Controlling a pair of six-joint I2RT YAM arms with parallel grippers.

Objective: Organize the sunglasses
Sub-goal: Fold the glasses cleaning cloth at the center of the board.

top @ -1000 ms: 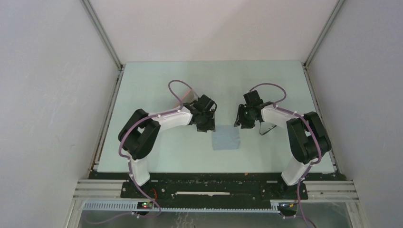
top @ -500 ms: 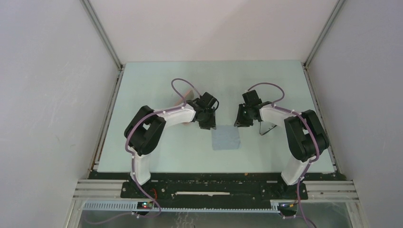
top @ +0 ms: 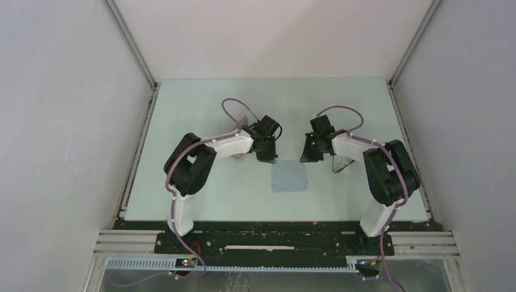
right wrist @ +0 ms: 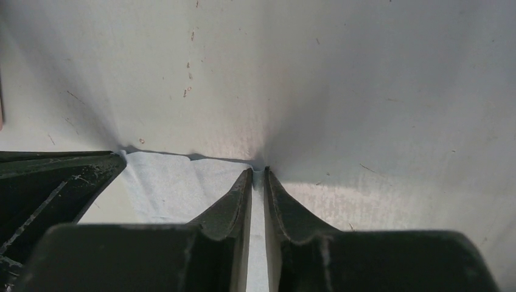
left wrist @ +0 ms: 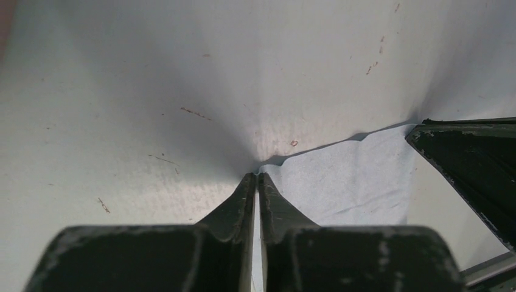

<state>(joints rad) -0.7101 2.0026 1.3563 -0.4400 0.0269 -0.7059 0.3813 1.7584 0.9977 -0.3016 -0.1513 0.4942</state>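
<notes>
The sunglasses (top: 341, 164), a thin black frame, lie on the table just to the near side of my right forearm, partly hidden by it. A small grey-blue cloth (top: 289, 177) lies flat between the two arms. My left gripper (top: 268, 159) is down at the cloth's far left corner, and in the left wrist view its fingertips (left wrist: 249, 182) pinch that corner of the cloth (left wrist: 347, 179). My right gripper (top: 304, 158) is at the far right corner, shut with a sliver of the cloth (right wrist: 176, 182) between its tips (right wrist: 257, 174).
A salmon-pink case (top: 239, 121) shows in pieces behind my left forearm. Grey walls and metal rails enclose the pale green table (top: 201, 194) on the left, right and back. Each wrist view catches the other gripper at its edge.
Both grippers have closed from half open onto the cloth's far corners. The left gripper has slid a little to the right and down to the table; the right one barely moved.
</notes>
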